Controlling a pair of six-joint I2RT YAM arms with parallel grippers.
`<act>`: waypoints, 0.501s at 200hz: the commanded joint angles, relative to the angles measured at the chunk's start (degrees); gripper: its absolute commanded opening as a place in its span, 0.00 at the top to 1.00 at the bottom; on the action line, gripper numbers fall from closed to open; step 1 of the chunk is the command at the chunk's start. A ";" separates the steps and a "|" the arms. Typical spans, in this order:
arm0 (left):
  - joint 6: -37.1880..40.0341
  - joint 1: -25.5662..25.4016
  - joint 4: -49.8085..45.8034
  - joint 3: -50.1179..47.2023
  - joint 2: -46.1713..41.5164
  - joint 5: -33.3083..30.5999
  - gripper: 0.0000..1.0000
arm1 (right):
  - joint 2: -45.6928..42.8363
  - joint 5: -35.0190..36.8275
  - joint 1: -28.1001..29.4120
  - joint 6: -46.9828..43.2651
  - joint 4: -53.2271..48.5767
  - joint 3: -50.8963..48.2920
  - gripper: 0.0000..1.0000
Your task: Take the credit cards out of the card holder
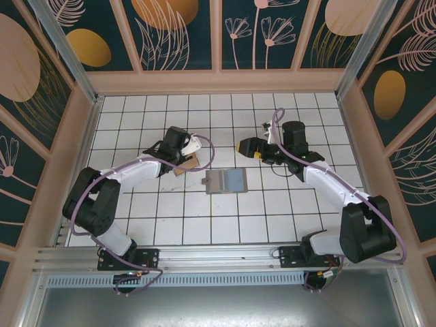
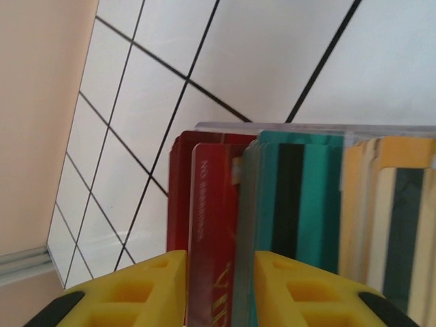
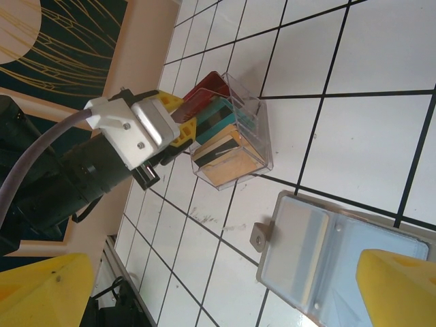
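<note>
The grey card holder (image 1: 225, 181) lies open and flat on the white tiles, its side tab (image 3: 259, 236) pointing left, and both panels (image 3: 300, 252) show pale. Several credit cards stand on edge in a clear box (image 3: 235, 133): red (image 2: 211, 218), teal (image 2: 303, 197) and yellow-orange (image 2: 392, 218). My left gripper (image 2: 219, 262) is down over that box. Its yellow fingers (image 2: 146, 286) stand slightly apart, with the red card leaning loose between them. My right gripper (image 1: 248, 146) hovers wide open behind the holder with nothing between its fingers (image 3: 402, 286).
The clear box (image 1: 185, 164) sits just left of the card holder. Wooden walls (image 1: 92, 136) enclose the tiled table on the left, back and right. A metal rail (image 1: 204, 255) runs along the near edge by the arm bases.
</note>
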 commanded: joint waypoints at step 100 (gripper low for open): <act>-15.21 2.32 -2.23 9.76 -2.87 0.35 0.33 | 0.06 0.12 -0.27 -0.90 0.24 0.77 0.01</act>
